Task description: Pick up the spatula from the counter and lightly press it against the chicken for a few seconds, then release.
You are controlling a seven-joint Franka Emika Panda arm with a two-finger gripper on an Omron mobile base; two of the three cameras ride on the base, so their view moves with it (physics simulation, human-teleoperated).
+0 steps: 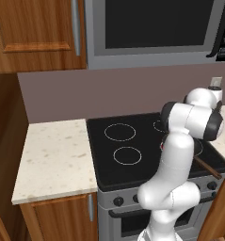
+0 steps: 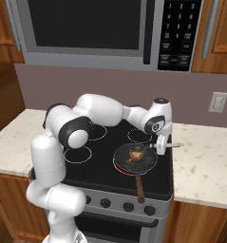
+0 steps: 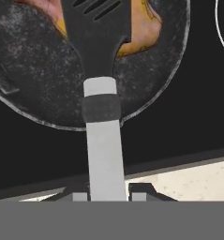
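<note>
One spatula [image 3: 103,145], clamped at its grey handle by the gripper [image 3: 108,195]; its slotted black blade is seen over the chicken [image 3: 144,28] in the pan [image 3: 33,79], upper frame.

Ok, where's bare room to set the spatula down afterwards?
Bare: the right counter beside the stove, below the outlet; the left counter; the stove's two left burners. Crowded: the pan with chicken, spatula over it.

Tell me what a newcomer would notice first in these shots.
The white arm folds across the stove, its gripper shut on a grey-handled spatula. In the hand view the slotted black blade covers part of the browned chicken in the dark pan at the stove's front right. A microwave hangs above.
</note>
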